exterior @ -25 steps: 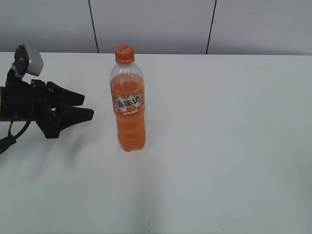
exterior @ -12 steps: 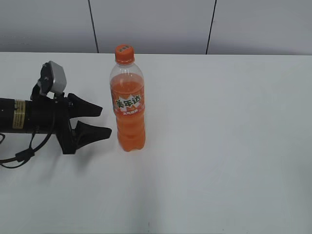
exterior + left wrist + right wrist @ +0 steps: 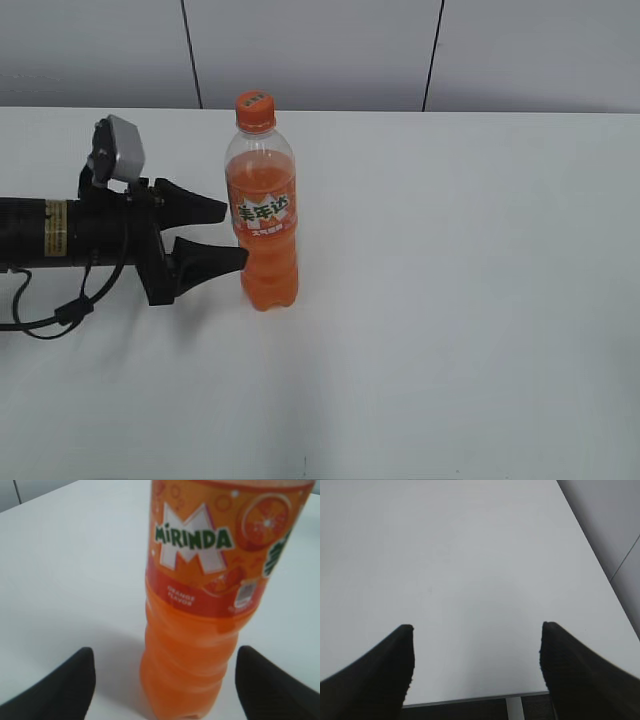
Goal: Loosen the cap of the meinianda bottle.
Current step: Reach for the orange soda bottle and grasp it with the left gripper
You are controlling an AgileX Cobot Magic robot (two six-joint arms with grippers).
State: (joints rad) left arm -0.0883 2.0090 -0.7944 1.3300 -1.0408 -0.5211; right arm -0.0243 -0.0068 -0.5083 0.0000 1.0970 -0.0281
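The meinianda bottle stands upright on the white table, full of orange drink, with its orange cap on top. My left gripper is open, lying level at the bottle's left side, its fingertips just reaching the lower body. In the left wrist view the bottle fills the middle and the left gripper has a finger on each side of it, apart from it. The cap is out of that view. My right gripper is open and empty over bare table, and does not show in the exterior view.
The white table stretches wide to the right of the bottle. A grey panelled wall runs behind its far edge. In the right wrist view the table's edge lies just below the fingertips.
My left gripper has moved right along the table toward the bottle, from well clear of it to its fingertips beside the bottle's lower body. The bottle has not moved.
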